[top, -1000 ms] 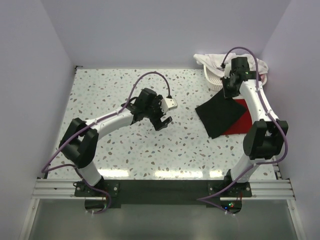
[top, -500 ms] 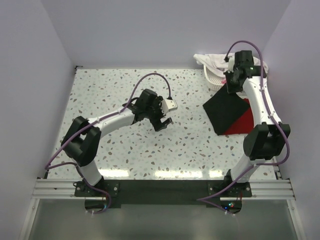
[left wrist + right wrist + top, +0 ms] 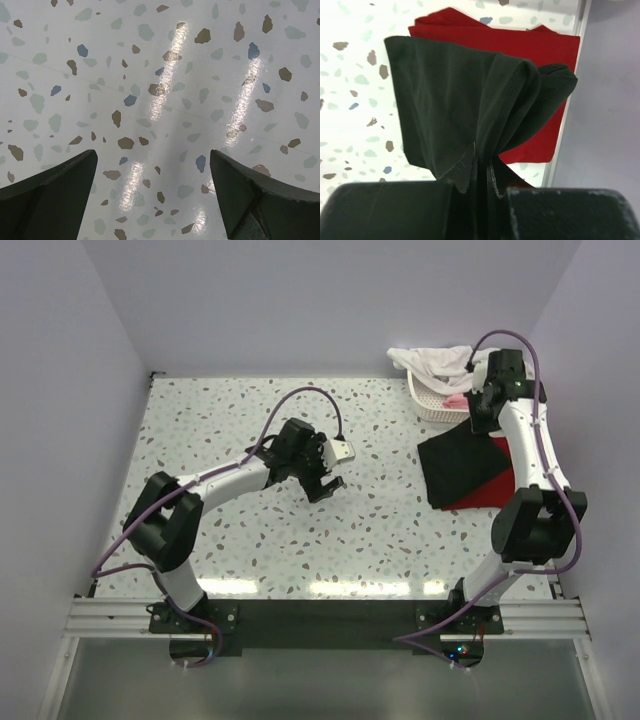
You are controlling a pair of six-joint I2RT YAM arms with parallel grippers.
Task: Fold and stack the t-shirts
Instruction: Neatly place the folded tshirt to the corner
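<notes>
Your right hand (image 3: 482, 176) pinches the folded black t-shirt (image 3: 445, 95) by its far edge, draped over the red t-shirt (image 3: 520, 42) at the worktop's (image 3: 250, 420) right side. Square their outlines before releasing; your left hand (image 3: 155, 185) gapes wide, holding nothing.

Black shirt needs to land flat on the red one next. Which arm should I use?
Right. The right hand is shut on the black shirt, whose cloth lies partly over the red shirt. The left hand hangs open over bare table, far from both shirts, holding nothing.
</notes>
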